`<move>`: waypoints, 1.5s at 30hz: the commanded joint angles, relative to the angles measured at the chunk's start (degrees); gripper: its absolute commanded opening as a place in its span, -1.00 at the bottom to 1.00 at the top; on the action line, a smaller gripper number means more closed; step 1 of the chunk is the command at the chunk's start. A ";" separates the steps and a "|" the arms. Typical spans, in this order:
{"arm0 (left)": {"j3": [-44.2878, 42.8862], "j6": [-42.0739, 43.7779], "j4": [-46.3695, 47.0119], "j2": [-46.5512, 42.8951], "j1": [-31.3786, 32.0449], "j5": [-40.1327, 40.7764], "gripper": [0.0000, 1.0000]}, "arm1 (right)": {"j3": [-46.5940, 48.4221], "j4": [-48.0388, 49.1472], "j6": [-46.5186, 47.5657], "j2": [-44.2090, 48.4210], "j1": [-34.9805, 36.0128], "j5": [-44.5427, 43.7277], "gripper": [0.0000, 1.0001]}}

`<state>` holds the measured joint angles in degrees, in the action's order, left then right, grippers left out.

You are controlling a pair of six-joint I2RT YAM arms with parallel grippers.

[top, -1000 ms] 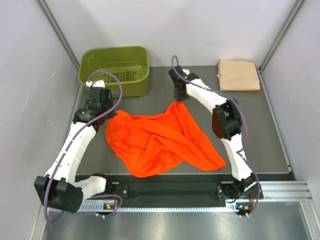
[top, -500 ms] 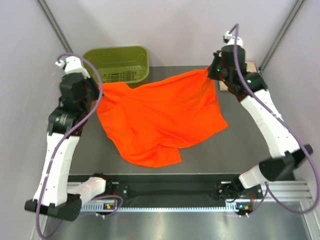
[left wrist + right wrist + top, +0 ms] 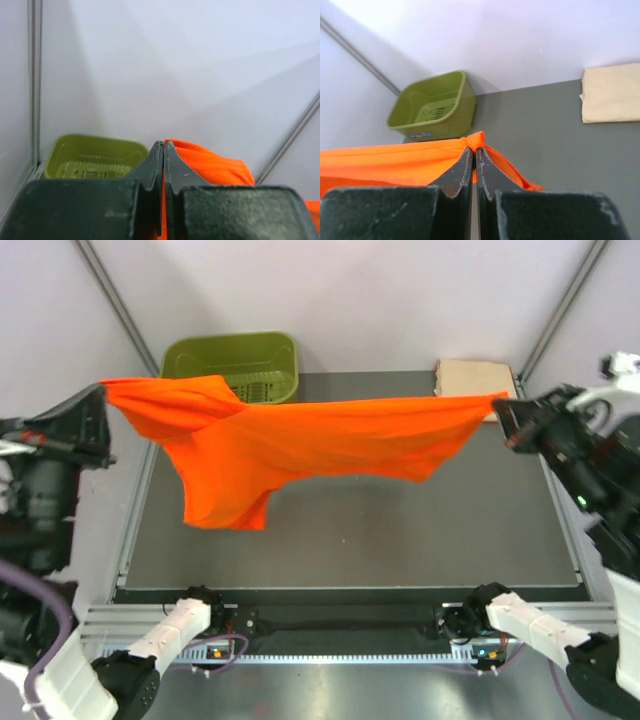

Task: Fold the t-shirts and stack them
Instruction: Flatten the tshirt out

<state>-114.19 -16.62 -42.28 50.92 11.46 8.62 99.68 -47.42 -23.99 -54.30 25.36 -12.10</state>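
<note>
On the left, the left arm's black two-finger gripper (image 3: 163,150) is closed tight on one corner of the bright orange cloth t-shirt (image 3: 300,440), with only a sliver of fabric showing between its fingers. A second ago this shirt lay crumpled on the dark grey table (image 3: 400,530) between the arms. Now it hangs in the air as a wide band, pulled nearly straight from one side of the workspace to the other, with a loose flap drooping lower toward its left end. Behind it the olive-green plastic basket (image 3: 230,340) sits in the far left corner. The pale peach-tan t-shirt (image 3: 475,377) rests as a folded square in the far right corner, partly hidden by the orange edge. On the right, the right arm's gripper (image 3: 474,150) is likewise pinched shut on a bunched corner. The spread has likely opened the shirt enough to lay flat; folding itself has not begun.
</note>
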 commanded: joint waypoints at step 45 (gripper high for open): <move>5.83 -2.09 19.26 13.35 -0.92 -2.74 -1.00 | 5.26 -0.11 3.34 -6.18 -13.94 6.82 -1.00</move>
<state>-105.25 -16.67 -21.98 71.18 10.92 4.14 102.76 -44.58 -20.16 -66.70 11.81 -6.87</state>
